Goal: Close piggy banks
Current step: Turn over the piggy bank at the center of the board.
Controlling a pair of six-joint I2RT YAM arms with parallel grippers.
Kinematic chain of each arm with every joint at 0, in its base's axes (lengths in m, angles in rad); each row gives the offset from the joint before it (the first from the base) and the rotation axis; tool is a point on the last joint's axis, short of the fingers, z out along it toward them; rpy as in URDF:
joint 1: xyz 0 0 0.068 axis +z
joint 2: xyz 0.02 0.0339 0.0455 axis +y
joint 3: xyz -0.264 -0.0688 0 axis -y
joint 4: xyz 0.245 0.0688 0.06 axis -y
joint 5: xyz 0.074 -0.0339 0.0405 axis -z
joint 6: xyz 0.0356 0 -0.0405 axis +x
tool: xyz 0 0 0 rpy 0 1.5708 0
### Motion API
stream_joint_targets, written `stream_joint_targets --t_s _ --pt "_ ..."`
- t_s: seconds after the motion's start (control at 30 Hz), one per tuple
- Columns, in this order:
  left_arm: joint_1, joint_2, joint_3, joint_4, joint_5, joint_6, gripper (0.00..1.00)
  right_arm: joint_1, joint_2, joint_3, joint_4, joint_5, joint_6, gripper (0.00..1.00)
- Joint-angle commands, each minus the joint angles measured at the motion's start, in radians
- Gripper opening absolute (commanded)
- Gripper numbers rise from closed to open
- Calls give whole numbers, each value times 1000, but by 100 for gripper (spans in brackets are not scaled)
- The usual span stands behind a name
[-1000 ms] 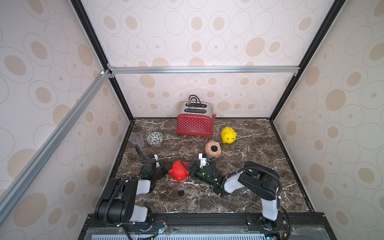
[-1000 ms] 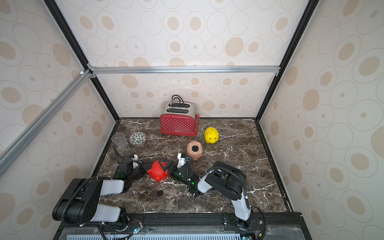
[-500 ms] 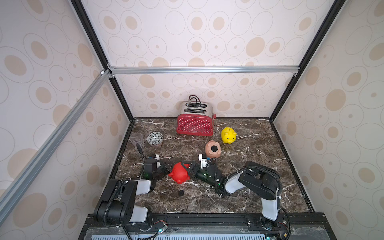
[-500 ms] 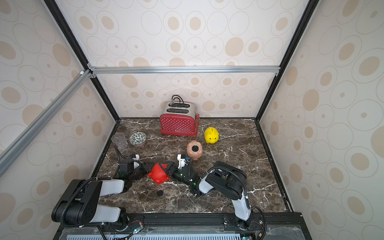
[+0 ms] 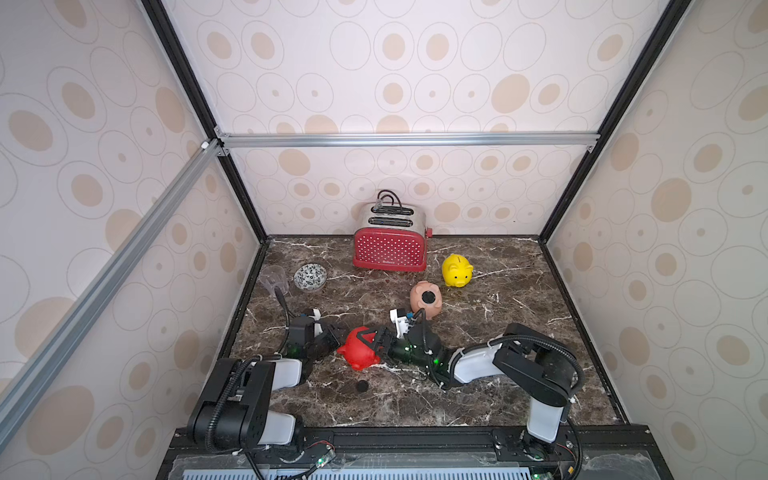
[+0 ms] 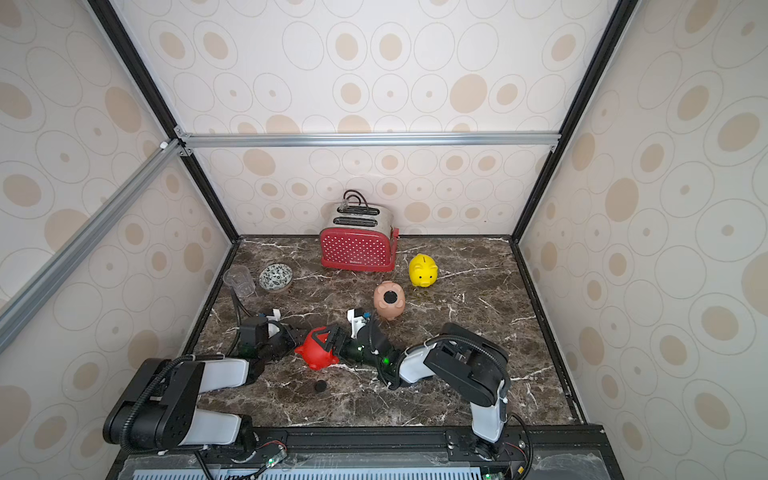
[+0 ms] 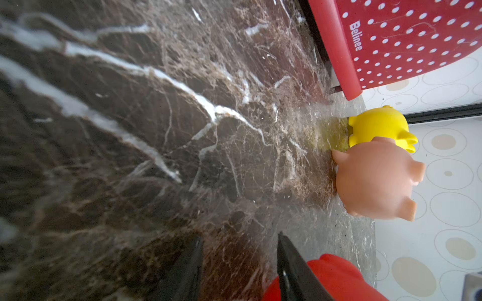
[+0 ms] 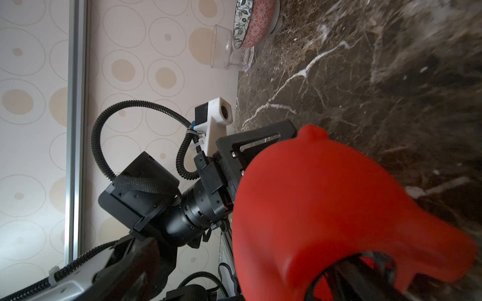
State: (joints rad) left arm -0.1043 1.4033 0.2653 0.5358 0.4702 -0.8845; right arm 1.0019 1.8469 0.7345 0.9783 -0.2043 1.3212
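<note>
Holding the small red plastic piggy bank [image 5: 360, 347] wide-jawed, the right gripper [image 5: 379, 341] should steady it; left gripper [image 5: 332, 338], narrow and empty, stays still beside it.

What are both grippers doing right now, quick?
Left gripper: jaws partly open, empty, beside the red pig.
Right gripper: jaws wide, holding the red pig.
</note>
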Motion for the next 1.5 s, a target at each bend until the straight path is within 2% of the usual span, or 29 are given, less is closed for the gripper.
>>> stream_joint_targets --t_s 0.0,0.1,0.23,0.43,0.53,0.97,1.2,1.47 --pt "-15 22 -34 -186 -10 14 47 -2 -40 20 -86 -17 -36 100" --pt "-15 10 -33 -196 -16 13 49 -2 -50 31 -119 -20 -51 100" --pt "-16 -53 -31 -248 -49 10 55 -3 -52 51 -178 -21 -66 100" --pt "-14 -267 49 -523 -150 73 58 -3 -58 60 -215 -32 -80 100" --pt "-9 -332 80 -608 -177 97 59 -4 -64 63 -226 -41 -79 100" --pt "8 -395 110 -668 -187 89 65 -3 -100 126 -371 -43 -91 99" --pt "8 -370 108 -660 -154 98 65 -3 -101 186 -454 -74 -106 97" --pt "8 -291 97 -575 -110 90 63 -2 -92 275 -547 -101 -117 97"
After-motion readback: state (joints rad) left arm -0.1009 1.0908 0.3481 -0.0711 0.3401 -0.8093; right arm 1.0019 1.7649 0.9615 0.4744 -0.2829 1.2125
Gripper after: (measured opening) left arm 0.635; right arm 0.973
